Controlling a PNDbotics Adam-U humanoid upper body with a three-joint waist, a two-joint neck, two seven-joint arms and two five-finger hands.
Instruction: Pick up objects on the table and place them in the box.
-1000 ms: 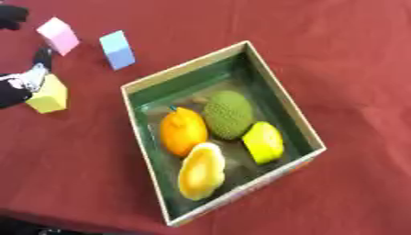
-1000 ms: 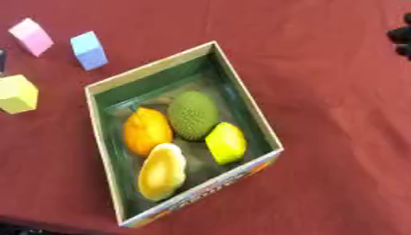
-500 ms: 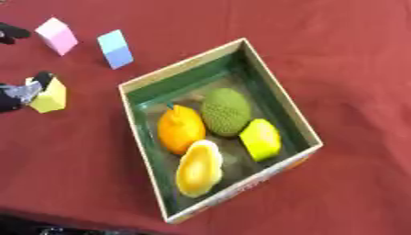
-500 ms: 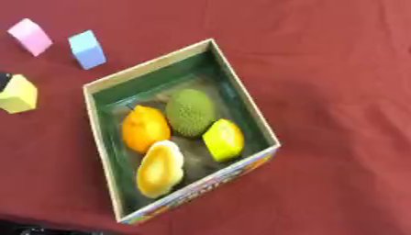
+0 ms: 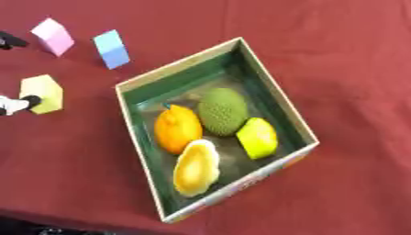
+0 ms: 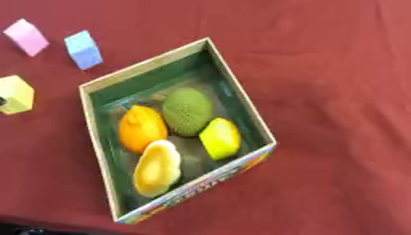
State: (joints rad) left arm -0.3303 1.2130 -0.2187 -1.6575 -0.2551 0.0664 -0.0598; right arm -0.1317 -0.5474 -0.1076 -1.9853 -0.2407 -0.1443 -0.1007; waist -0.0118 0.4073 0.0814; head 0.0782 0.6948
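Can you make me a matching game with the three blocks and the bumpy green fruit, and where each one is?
Things:
1. pink block
2. blue block
3. yellow block
4. bumpy green fruit

Places:
A. inside the box
B. on the table, next to the left hand
C. on the table, nearest the box's far corner
D. on the table, farthest to the left at the back

Pairs: 1-D, 2-C, 3-B, 4-A

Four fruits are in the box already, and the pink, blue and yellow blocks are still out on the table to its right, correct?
Not quite: the pink block, blue block and yellow block lie to the left of the box, not its right, as the left eye view shows. Four fruits are indeed inside it.
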